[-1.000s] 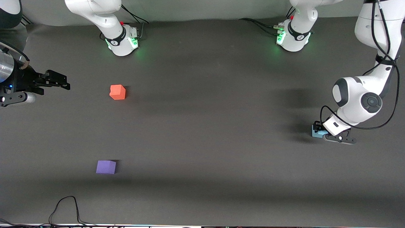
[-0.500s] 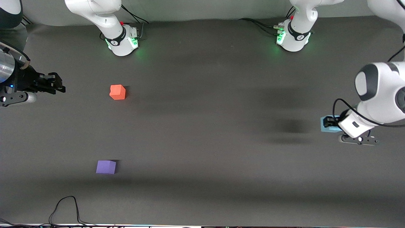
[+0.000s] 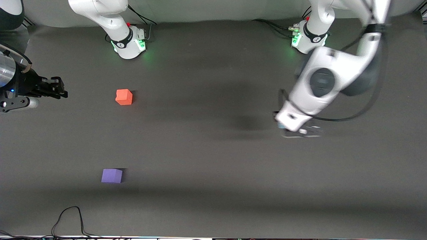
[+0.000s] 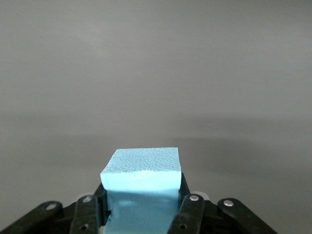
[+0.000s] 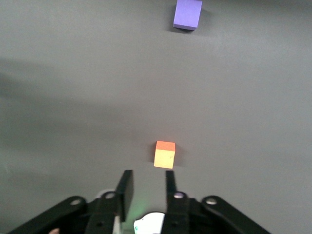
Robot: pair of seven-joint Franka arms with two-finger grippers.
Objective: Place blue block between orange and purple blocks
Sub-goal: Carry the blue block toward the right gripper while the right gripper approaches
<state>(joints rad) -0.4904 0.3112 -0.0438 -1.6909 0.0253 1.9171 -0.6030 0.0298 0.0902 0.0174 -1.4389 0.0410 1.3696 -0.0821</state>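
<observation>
Left wrist view: left pincer (image 4: 141, 207) is clamping the blue block (image 4: 142, 183), airborne over the worktop (image 3: 213, 150) toward the left arm's end. Right pincer (image 5: 146, 187) is waiting, fingers slightly apart, empty, at the worktop's right-arm edge near the orange block (image 3: 124, 97); the purple block (image 3: 111, 176) is sitting nearer the front edge.

My left gripper (image 4: 141, 207) is hanging over the table (image 3: 213, 150) toward my left arm's end, and the blue block (image 4: 142, 178) is sitting between its fingers. The orange block (image 3: 124, 97) and the purple block (image 3: 111, 175) are lying well apart toward my right arm's end, the purple one nearer to the front camera. My right gripper (image 3: 61, 90) is waiting at that end, beside the orange block.
</observation>
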